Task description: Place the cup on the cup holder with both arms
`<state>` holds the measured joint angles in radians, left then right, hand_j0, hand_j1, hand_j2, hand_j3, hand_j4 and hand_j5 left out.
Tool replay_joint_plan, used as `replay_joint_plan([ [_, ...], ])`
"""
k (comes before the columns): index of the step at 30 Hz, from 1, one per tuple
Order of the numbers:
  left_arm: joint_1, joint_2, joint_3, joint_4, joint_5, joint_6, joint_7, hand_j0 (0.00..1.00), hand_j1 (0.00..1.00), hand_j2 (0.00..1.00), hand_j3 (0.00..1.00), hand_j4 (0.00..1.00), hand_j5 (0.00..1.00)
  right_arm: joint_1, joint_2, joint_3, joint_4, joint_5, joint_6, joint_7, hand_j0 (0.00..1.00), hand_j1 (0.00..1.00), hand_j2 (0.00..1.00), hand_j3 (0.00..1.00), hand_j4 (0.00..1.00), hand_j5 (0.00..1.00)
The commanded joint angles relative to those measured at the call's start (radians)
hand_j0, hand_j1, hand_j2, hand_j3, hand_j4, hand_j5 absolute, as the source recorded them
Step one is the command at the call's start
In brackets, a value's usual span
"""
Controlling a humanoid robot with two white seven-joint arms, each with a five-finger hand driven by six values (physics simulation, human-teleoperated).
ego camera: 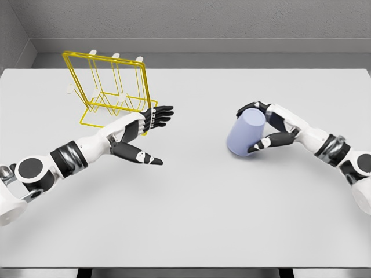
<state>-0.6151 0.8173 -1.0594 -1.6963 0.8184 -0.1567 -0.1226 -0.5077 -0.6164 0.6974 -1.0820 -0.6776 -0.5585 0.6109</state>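
The near edge of the desk (191,231) is left bare toward six o'clock, and both arms are brought in over it from the lower corners. The cup (246,134), pale lavender, is seen at about three o'clock from the desk's middle, tilted with its base raised toward the upper right and its mouth turned down to the left, seemingly resting on or just above the desk. It is clasped by the right robot hand (265,128): fingers are curled over its top and the thumb is pressed against its lower side. The right forearm is stretched in from four o'clock with the wrist bent inward.

The left robot hand (145,134) is held spread and empty, palm turned toward the cup, fingers pointing to three o'clock and the thumb dropped low. It is placed just in front of the yellow wire cup holder (107,87), which stands at ten o'clock, its white-tipped pegs upright.

The step in hand is judged to be a transfer across the middle. For it to go well, the cup should be lifted clear, carried level toward nine o'clock, and released only once the left fingers are closed firmly around it.
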Motion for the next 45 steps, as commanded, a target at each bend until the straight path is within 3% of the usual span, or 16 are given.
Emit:
replay_joint_plan([
  [1,0.000,0.000,0.001,0.000,0.004,0.000,0.000,1.00,1.00,1.00,1.00,1.00,1.00,0.000,0.015,-0.001,-0.010,-0.008,0.002,0.000,0.59,0.59,0.59,0.59,0.59,0.59],
  [28,0.000,0.002,0.004,0.013,0.004,0.009,-0.003,1.00,1.00,1.00,1.00,1.00,1.00,-0.008,0.201,0.028,-0.070,-0.008,0.108,0.000,0.57,0.57,0.57,0.57,0.57,0.57],
  [32,0.014,0.016,0.025,0.013,0.004,0.011,-0.003,1.00,1.00,1.00,1.00,1.00,1.00,-0.006,0.201,0.040,-0.061,0.000,0.115,0.000,0.57,0.57,0.57,0.57,0.57,0.57],
  [35,0.058,0.025,0.087,0.012,0.004,0.032,-0.005,1.00,1.00,1.00,1.00,1.00,1.00,-0.006,0.215,0.042,-0.042,0.027,0.121,0.000,0.57,0.57,0.57,0.57,0.57,0.57],
  [45,0.077,0.060,0.105,0.010,-0.016,0.031,-0.006,1.00,1.00,1.00,1.00,1.00,1.00,-0.014,0.244,0.044,0.016,0.069,0.120,0.000,0.60,0.60,0.60,0.60,0.60,0.60],
])
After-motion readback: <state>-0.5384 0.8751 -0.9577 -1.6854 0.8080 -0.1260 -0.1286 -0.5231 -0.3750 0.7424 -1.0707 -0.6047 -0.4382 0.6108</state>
